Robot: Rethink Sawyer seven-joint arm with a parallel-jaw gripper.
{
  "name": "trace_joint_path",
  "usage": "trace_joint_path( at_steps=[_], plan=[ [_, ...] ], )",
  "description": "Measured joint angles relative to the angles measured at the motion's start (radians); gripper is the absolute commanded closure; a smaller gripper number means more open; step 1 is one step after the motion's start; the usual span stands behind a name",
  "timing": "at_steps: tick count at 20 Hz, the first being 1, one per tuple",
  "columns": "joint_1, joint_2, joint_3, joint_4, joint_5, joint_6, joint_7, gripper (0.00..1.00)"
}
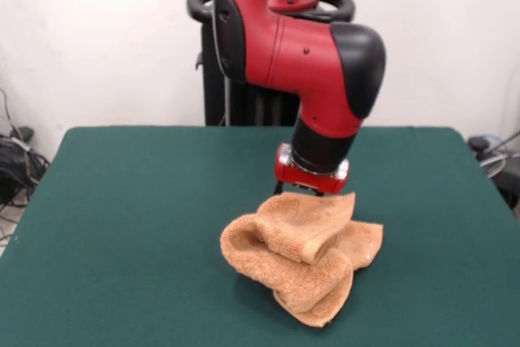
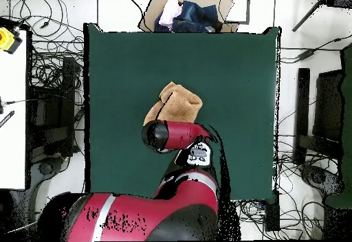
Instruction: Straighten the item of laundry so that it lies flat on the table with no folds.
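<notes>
The item of laundry is an orange-tan towel, bunched in a crumpled heap with thick rolled folds, right of the middle of the green table. Its upper flap rises to the gripper, which stands straight down on the heap's far top edge. The red wrist and the cloth hide how the gripper is set. In the overhead view the towel lies near the middle of the table, partly under the arm's red wrist with its black cap, and the gripper itself is covered by the arm.
A cardboard box of clothes sits beyond the table's far edge in the overhead view. Cables and dark stands lie on the floor on both sides. A white bench with a yellow object is at the left.
</notes>
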Motion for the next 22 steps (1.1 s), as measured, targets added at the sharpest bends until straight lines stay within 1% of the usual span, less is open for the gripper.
trace_joint_path(
  at_steps=[7,11,18,22],
  plan=[
    [0.013,0.018,-0.010,-0.046,0.002,0.073,0.000,0.00],
    [0.025,0.025,-0.019,-0.061,0.002,0.091,0.000,0.00],
    [0.037,0.029,-0.030,-0.066,0.002,0.092,0.000,0.00],
    [0.059,0.033,-0.047,-0.072,0.002,0.091,0.000,0.00]
  ],
)
